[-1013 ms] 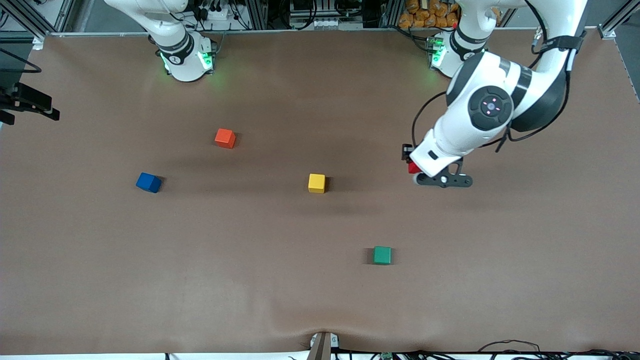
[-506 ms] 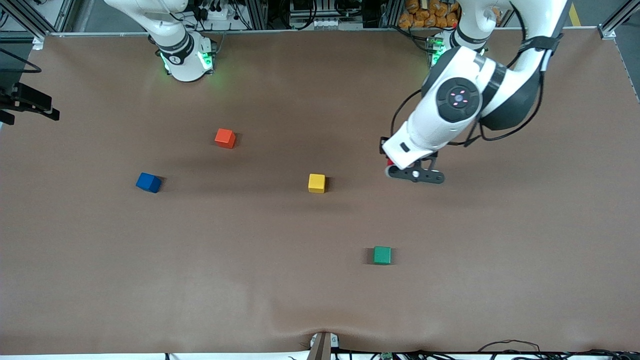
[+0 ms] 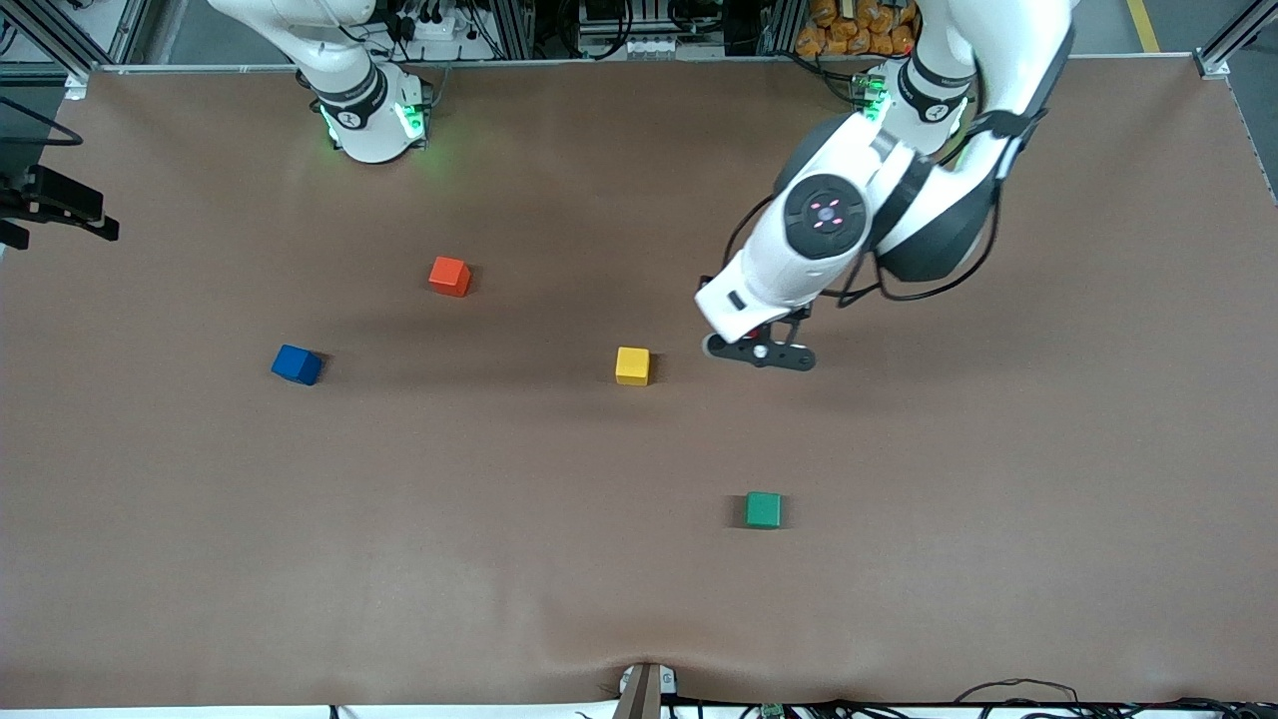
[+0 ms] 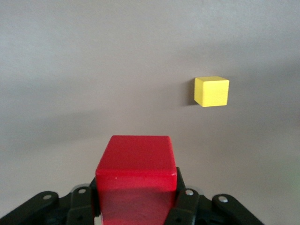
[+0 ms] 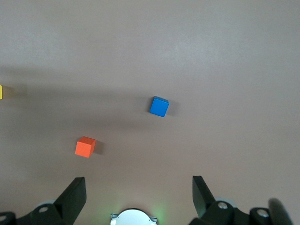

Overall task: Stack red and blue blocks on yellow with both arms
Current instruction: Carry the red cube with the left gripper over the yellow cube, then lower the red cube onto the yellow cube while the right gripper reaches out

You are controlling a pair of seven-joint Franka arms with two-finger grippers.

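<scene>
The left hand [image 4: 136, 206] is clenched on the red block [image 4: 136, 164], which is gripped between the black fingers [image 4: 185, 201] and carried in the air over the brown worktop [image 3: 499, 559]. In the front view, the left arm [image 3: 829, 225] is seen reaching from its base toward the middle of the worktop, and its hand is hidden under the white wrist, over bare surface just beside the yellow block [image 3: 632, 365], toward the left arm's end. The red block can barely be made out in that view. In the left wrist view, the yellow block is seen resting flat on the worktop, apart from the held red block.

The blue block [image 3: 297, 364] lies on the worktop toward the right arm's end, well apart from the yellow block. The orange-red block [image 3: 449, 276] is placed farther from the front camera than the blue block, between it and the yellow one. The green block [image 3: 764, 509] sits nearer to the front camera than the yellow block.

The right hand [image 5: 138, 194] is held released, its fingers spread wide, high over the worktop with the blue and orange-red blocks seen below it. The right arm [image 3: 339, 70] is kept waiting.
</scene>
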